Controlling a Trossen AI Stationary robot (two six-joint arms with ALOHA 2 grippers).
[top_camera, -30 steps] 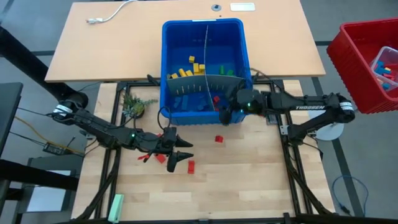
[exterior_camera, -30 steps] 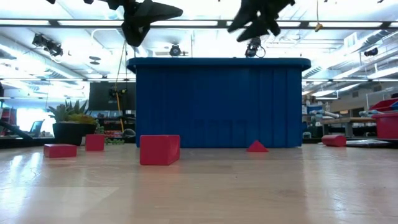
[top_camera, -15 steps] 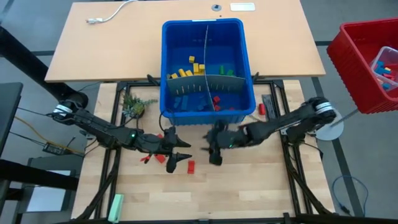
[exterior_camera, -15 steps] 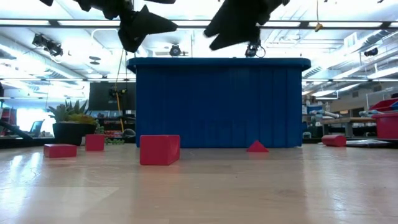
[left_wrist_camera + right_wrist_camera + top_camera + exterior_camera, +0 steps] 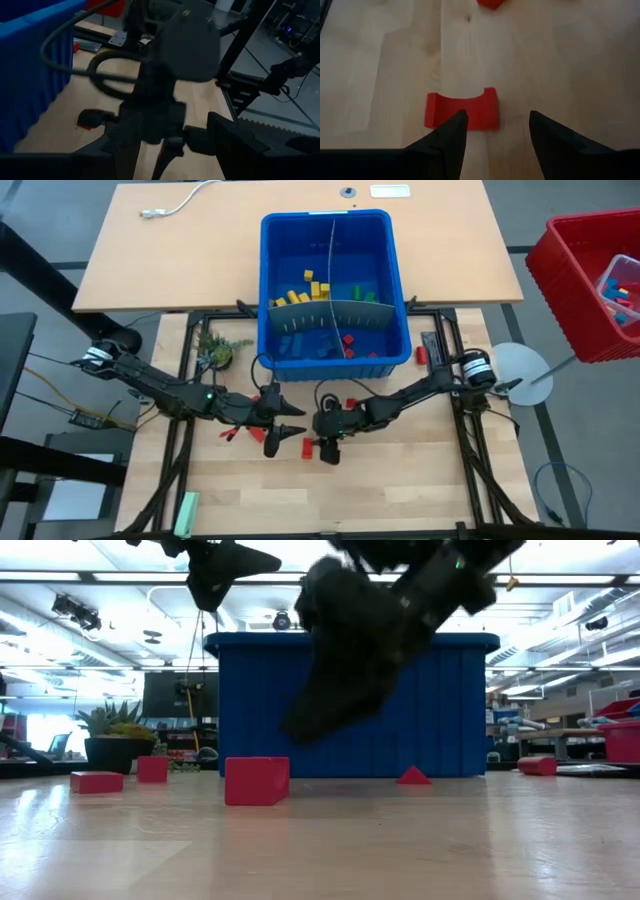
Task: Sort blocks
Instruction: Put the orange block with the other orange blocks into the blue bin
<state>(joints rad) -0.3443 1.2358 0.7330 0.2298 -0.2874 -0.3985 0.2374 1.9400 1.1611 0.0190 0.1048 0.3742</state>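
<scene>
Loose red blocks lie flat on the wooden table in front of the blue bin (image 5: pixel 335 225). One red block (image 5: pixel 307 447) has a curved notch in its left side (image 5: pixel 461 110). My right gripper (image 5: pixel 495 135) hovers open just to the right of it, slanting down, with the block ahead of one finger and nothing between the fingers. My left gripper (image 5: pixel 292 428) hangs open above the table just left of that block, holding nothing. More red blocks (image 5: pixel 258 435) lie under the left arm. Yellow (image 5: pixel 300 295), green (image 5: pixel 360 292), blue (image 5: pixel 300 345) and red (image 5: pixel 348 340) blocks lie in the bin.
A small potted plant (image 5: pixel 215 350) stands left of the bin. A red crate (image 5: pixel 590 280) sits off the table at the far right. A pale green bar (image 5: pixel 187 513) lies at the near left corner. A red block (image 5: pixel 421 355) lies right of the bin.
My right gripper has come away from the bin's near wall, gone down and toward the table's near edge and left, and tipped further downward. It now hangs low just right of the notched red block, close beside my left gripper. The blocks have not moved.
</scene>
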